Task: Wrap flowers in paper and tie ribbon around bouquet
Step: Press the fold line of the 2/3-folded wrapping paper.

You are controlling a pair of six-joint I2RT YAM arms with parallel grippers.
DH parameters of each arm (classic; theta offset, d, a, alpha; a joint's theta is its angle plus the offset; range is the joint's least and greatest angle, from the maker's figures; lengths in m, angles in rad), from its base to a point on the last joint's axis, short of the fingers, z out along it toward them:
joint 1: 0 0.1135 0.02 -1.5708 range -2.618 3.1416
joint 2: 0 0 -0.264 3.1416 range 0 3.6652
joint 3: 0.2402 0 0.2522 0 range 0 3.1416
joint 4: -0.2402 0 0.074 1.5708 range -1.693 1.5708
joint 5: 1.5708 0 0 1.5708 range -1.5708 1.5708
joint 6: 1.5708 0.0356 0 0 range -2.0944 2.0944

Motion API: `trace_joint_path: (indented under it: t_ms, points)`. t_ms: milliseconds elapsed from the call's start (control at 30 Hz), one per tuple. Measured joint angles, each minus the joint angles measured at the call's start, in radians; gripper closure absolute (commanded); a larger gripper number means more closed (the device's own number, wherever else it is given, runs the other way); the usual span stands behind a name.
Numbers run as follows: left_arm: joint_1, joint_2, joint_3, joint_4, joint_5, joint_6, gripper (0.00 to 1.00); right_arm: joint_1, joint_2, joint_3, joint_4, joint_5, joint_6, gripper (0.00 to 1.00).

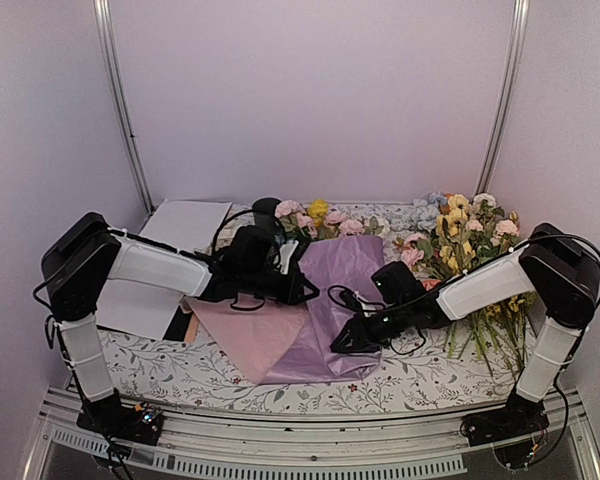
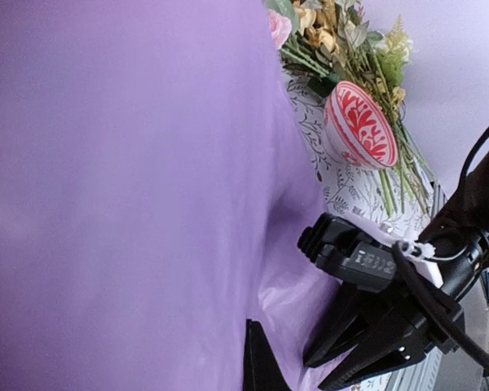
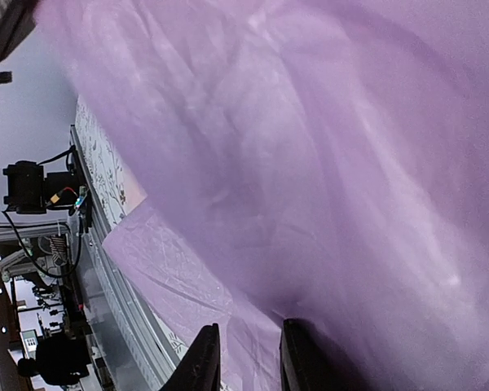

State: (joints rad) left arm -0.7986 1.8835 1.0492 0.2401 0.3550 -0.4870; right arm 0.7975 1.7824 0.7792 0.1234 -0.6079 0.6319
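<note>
The lilac-purple paper point(image 1: 342, 290) lies spread mid-table over its pinkish layer point(image 1: 252, 335). The flowers point(image 1: 318, 216), pink and yellow blooms, rest at its far end. My left gripper point(image 1: 302, 288) is shut on the paper's left edge. In the left wrist view the lifted paper point(image 2: 122, 187) fills the left half of the frame and only one finger point(image 2: 265, 366) shows. My right gripper point(image 1: 342, 343) sits low at the sheet's near right part, jaws slightly open. The paper point(image 3: 310, 163) lies flat between its fingertips point(image 3: 204, 358). The ribbon is out of view.
A loose pile of long-stemmed yellow and pink flowers point(image 1: 470, 245) lies at the right, with a red-and-white patterned bowl point(image 2: 360, 124) beside it. A flat white sheet point(image 1: 185, 225) lies at the back left. A floral tablecloth point(image 1: 210, 370) covers the table.
</note>
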Motion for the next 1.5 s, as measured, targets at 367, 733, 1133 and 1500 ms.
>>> trace_joint_path:
  t_ms: [367,733,1133,1500]
  points:
    - [0.11,0.105,0.113,-0.127,0.011,0.129,1.0,-0.033,-0.106,-0.065,-0.013,0.018,-0.019,0.7]
    - [0.117,0.167,0.124,-0.188,0.014,0.165,1.0,-0.029,-0.255,-0.087,-0.203,0.058,-0.116,0.7]
    - [0.12,0.166,0.264,-0.282,-0.034,0.244,1.0,-0.016,-0.164,-0.023,-0.161,0.026,-0.142,0.8]
    - [0.126,0.186,0.291,-0.351,-0.071,0.254,0.98,0.035,-0.052,-0.072,-0.031,0.034,-0.104,0.85]
